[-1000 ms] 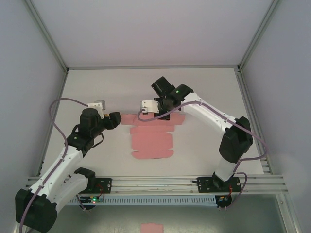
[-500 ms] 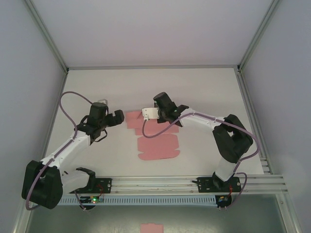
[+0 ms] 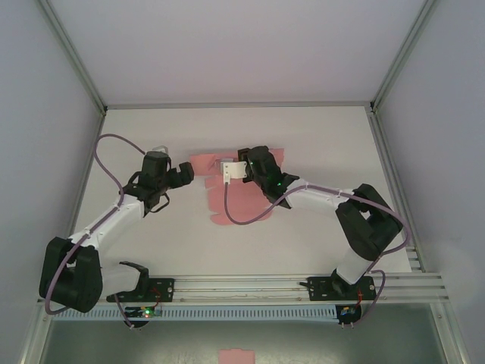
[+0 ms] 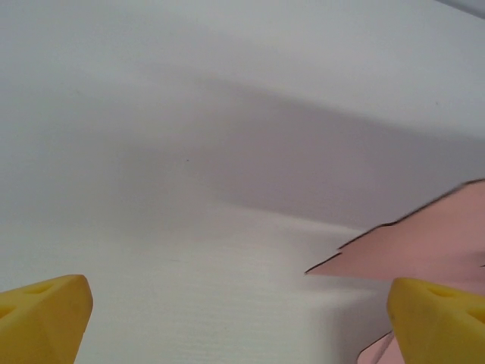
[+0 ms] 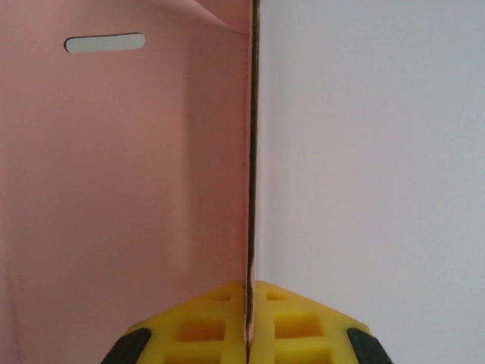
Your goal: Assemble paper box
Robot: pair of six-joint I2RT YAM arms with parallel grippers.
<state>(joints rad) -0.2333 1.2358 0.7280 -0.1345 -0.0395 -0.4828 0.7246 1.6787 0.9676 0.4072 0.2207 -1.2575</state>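
The paper box (image 3: 244,203) lies in the middle of the worktop (image 3: 326,144) as a pink cut-out sheet not yet folded into shape. Its long axis runs from the arm bases toward the far wall. At the box's far end, your right gripper (image 5: 248,303) is clamped tight on one edge of the card. In the right wrist view the card shows edge-on between the closed yellow fingers (image 5: 292,315), with a slotted panel (image 5: 104,43) to its left.

Your left gripper (image 3: 184,173) sits just beside the box's far-left flap (image 4: 424,243), on the outer side of it, and is the nearer arm for that flap. It is spread wide and holds nothing. The flap's pointed corner comes in past the right fingertip (image 4: 439,318), into the gap between the two. I judge the next move must carry that gripper sideways toward the box to bring more of the flap between the fingers.
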